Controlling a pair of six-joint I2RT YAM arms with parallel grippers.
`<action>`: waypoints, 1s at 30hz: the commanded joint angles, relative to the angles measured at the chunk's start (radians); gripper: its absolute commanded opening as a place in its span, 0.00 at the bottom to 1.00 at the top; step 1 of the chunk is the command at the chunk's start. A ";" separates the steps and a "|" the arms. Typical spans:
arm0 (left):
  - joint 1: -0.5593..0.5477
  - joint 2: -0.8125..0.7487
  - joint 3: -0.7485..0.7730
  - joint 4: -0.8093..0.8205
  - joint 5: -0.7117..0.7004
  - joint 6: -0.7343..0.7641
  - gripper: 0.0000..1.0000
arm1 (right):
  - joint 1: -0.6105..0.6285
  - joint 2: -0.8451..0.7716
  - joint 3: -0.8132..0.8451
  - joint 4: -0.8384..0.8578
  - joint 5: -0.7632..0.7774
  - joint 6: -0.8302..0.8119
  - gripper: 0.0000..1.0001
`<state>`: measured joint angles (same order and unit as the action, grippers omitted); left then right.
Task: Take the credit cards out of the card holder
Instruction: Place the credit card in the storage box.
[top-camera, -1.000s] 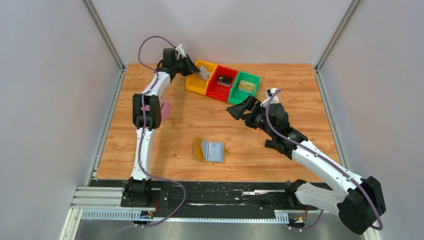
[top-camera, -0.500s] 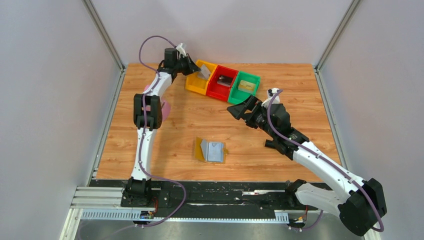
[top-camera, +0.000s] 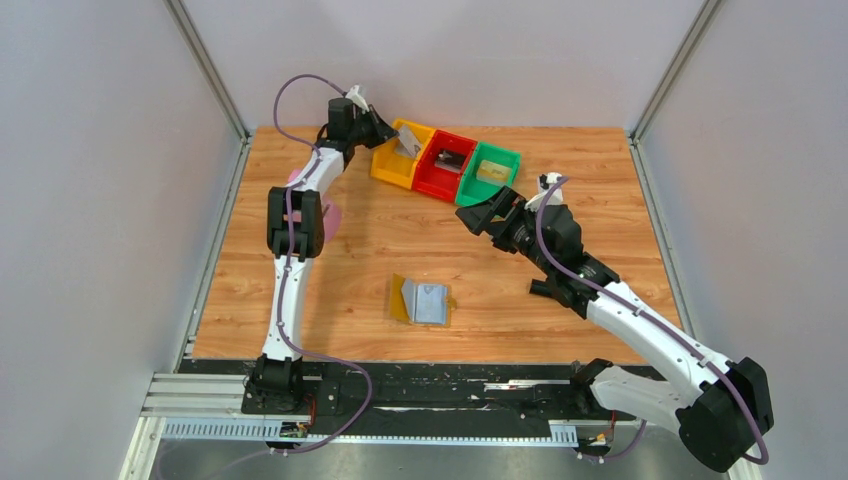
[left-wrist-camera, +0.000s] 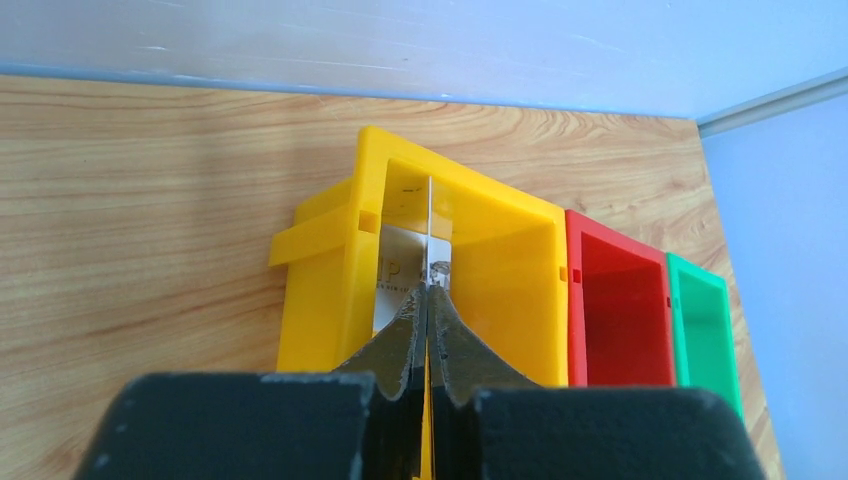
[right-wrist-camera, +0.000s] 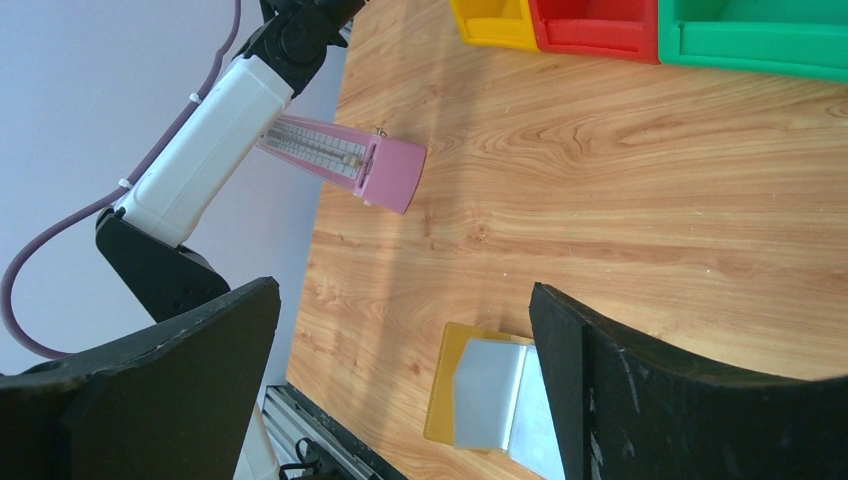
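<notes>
The card holder (top-camera: 420, 301) lies open on the table at front centre, light blue inside up, with a mustard flap on its left. It also shows in the right wrist view (right-wrist-camera: 480, 390). My left gripper (top-camera: 390, 136) is shut on a silver-grey credit card (top-camera: 407, 147) and holds it over the yellow bin (top-camera: 392, 165). In the left wrist view the gripper (left-wrist-camera: 428, 292) pinches the card (left-wrist-camera: 430, 220) edge-on, and a printed card face (left-wrist-camera: 400, 275) shows inside the bin. My right gripper (top-camera: 487, 213) is open and empty, above the table near the green bin; it also shows in its wrist view (right-wrist-camera: 405, 290).
A red bin (top-camera: 432, 178) holds a dark card (top-camera: 449, 158). A green bin (top-camera: 505, 162) holds a golden card (top-camera: 490, 171). The three bins stand in a row at the back. A pink block (right-wrist-camera: 345, 162) lies by the left arm.
My left gripper has drawn back a little with the card over the yellow bin. My right gripper has shifted slightly toward the bins. The card holder has not moved.
</notes>
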<state>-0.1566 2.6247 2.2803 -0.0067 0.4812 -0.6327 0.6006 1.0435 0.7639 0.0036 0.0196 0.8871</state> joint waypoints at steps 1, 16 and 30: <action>-0.003 -0.015 -0.005 0.081 -0.013 -0.016 0.06 | 0.001 -0.002 0.044 0.029 0.023 -0.022 0.99; -0.003 -0.038 -0.010 0.062 0.004 0.009 0.33 | 0.001 0.001 0.050 0.036 0.014 -0.022 0.99; -0.003 -0.089 -0.003 -0.002 0.012 0.056 0.47 | 0.001 -0.035 0.036 0.036 -0.003 -0.010 0.99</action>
<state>-0.1574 2.6125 2.2692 0.0223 0.4953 -0.6209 0.6006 1.0424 0.7753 0.0029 0.0246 0.8803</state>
